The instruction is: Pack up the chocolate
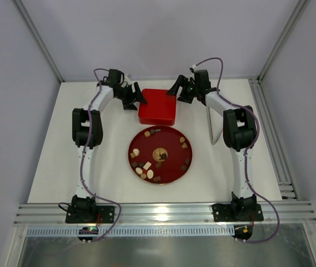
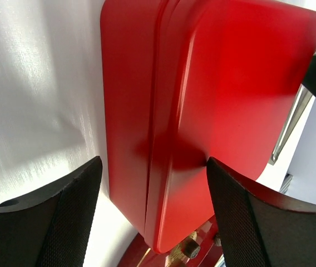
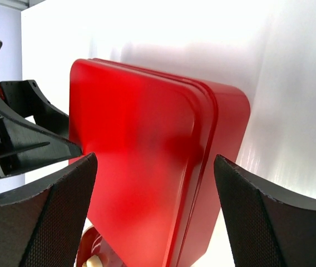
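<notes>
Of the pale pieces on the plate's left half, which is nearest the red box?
The pale tan piece at the plate's top-left edge; the other pale ones lie nearer the arm bases.

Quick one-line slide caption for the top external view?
With left gripper and right gripper open beside the closed red box, chocolate pieces lie on the round red plate.

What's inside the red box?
The red box is closed, so its inside is hidden. The chocolate pieces that show all sit on the round red plate.
</notes>
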Robot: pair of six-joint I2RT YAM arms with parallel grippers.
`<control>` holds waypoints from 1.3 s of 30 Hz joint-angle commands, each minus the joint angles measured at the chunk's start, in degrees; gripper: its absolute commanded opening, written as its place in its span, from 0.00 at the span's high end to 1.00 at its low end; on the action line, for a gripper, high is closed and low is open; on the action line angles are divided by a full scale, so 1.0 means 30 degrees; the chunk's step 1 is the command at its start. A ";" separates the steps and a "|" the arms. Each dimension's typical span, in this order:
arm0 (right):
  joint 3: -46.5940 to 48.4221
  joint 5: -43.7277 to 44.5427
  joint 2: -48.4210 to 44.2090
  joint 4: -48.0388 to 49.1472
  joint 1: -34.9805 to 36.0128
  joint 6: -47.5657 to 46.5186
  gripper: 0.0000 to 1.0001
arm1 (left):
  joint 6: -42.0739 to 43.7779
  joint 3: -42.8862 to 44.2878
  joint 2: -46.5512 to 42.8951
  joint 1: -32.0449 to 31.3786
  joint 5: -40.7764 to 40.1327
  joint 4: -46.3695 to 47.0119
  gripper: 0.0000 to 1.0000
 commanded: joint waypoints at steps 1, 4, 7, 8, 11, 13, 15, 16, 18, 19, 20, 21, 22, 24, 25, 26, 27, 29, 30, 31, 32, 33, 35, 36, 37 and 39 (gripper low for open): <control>0.1244 0.0338 0.0599 0.0097 0.0066 -0.0046 0.14 | -0.0023 0.0440 0.0142 -0.0071 -0.1428 -0.0060 0.25; 0.1801 0.0397 0.1127 -0.0021 0.0008 0.0042 0.14 | -0.0374 0.0382 0.0200 -0.0130 -0.1926 0.0175 0.25; 0.2269 0.0572 0.1683 -0.0050 -0.0080 0.0014 0.14 | -0.0813 0.0440 0.0288 -0.0188 -0.2249 0.0497 0.24; 0.2388 0.0631 0.1830 0.0008 -0.0168 0.0071 0.14 | -0.0902 0.0440 0.0346 -0.0189 -0.2249 0.0672 0.24; 0.2828 0.0544 0.2299 0.0271 -0.0285 -0.0015 0.14 | -0.1137 0.0645 0.0522 -0.0364 -0.2366 0.0703 0.23; 0.2887 0.0631 0.2446 0.0563 -0.0373 -0.0103 0.13 | -0.1254 0.0762 0.0581 -0.0452 -0.2366 0.0791 0.23; 0.2945 0.0631 0.2534 0.1091 -0.0431 -0.0396 0.13 | -0.1430 0.0879 0.0698 -0.0511 -0.2425 0.0791 0.23; 0.2859 0.0631 0.2534 0.1324 -0.0403 -0.0484 0.13 | -0.1517 0.0938 0.0786 -0.0540 -0.2425 0.0820 0.23; 0.2683 0.0573 0.2563 0.2404 -0.0461 -0.0601 0.13 | -0.1752 0.0996 0.0845 -0.0599 -0.2396 0.0820 0.23; 0.2653 0.0544 0.2679 0.2904 -0.0461 -0.0631 0.11 | -0.1811 0.0997 0.0845 -0.0657 -0.2425 0.0820 0.23; 0.2653 0.0485 0.2739 0.3112 -0.0490 -0.0631 0.11 | -0.1956 0.1055 0.0903 -0.0657 -0.2396 0.0820 0.23; 0.2682 0.0340 0.2826 0.3404 -0.0491 -0.0631 0.11 | -0.1958 0.1113 0.0933 -0.0715 -0.2425 0.0849 0.23; 0.2740 0.0135 0.2914 0.3900 -0.0520 -0.0573 0.10 | -0.2016 0.1114 0.0962 -0.0687 -0.2425 0.0878 0.23; 0.2974 -0.0100 0.3207 0.4196 -0.0520 -0.0543 0.11 | -0.2162 0.1114 0.0962 -0.0745 -0.2425 0.0908 0.23; 0.3207 -0.0246 0.3382 0.4372 -0.0520 -0.0543 0.11 | -0.2192 0.1172 0.1020 -0.0716 -0.2338 0.0937 0.23; 0.3326 -0.0306 0.3500 0.4403 -0.0549 -0.0572 0.10 | -0.2250 0.1172 0.1050 -0.0716 -0.2308 0.0937 0.23; 0.3762 -0.0335 0.3617 0.4374 -0.0520 -0.0573 0.10 | -0.2338 0.1201 0.1079 -0.0745 -0.2279 0.0966 0.23; 0.4175 -0.0743 0.3880 0.4344 -0.0607 -0.0631 0.10 | -0.2396 0.1260 0.1167 -0.0774 -0.2220 0.0995 0.23; 0.4379 -0.0833 0.4085 0.4315 -0.0579 -0.0573 0.10 | -0.2397 0.1260 0.1196 -0.0775 -0.2191 0.0996 0.23; 0.4788 -0.0892 0.4174 0.4141 -0.0608 -0.0515 0.10 | -0.2426 0.1289 0.1226 -0.0775 -0.2161 0.0996 0.23; 0.4937 -0.1066 0.4233 0.4139 -0.0579 -0.0398 0.10 | -0.2426 0.1290 0.1284 -0.0775 -0.2161 0.0996 0.23; 0.4996 -0.1126 0.4291 0.4168 -0.0579 -0.0368 0.10 | -0.2484 0.1290 0.1285 -0.0746 -0.2074 0.1025 0.23; 0.4997 -0.1330 0.4321 0.4227 -0.0550 -0.0193 0.11 | -0.2573 0.1377 0.1372 -0.0775 -0.1986 0.1025 0.23; 0.5026 -0.1506 0.4350 0.4256 -0.0549 -0.0105 0.14 | -0.2602 0.1378 0.1401 -0.0775 -0.2043 0.1025 0.23; 0.4968 -0.1594 0.4322 0.4314 -0.0549 -0.0046 0.16 | -0.2689 0.1436 0.1431 -0.0804 -0.2015 0.1025 0.23; 0.4706 -0.1799 0.4234 0.4286 -0.0491 -0.0074 0.19 | -0.2807 0.1728 0.1606 -0.0775 -0.1986 0.1025 0.23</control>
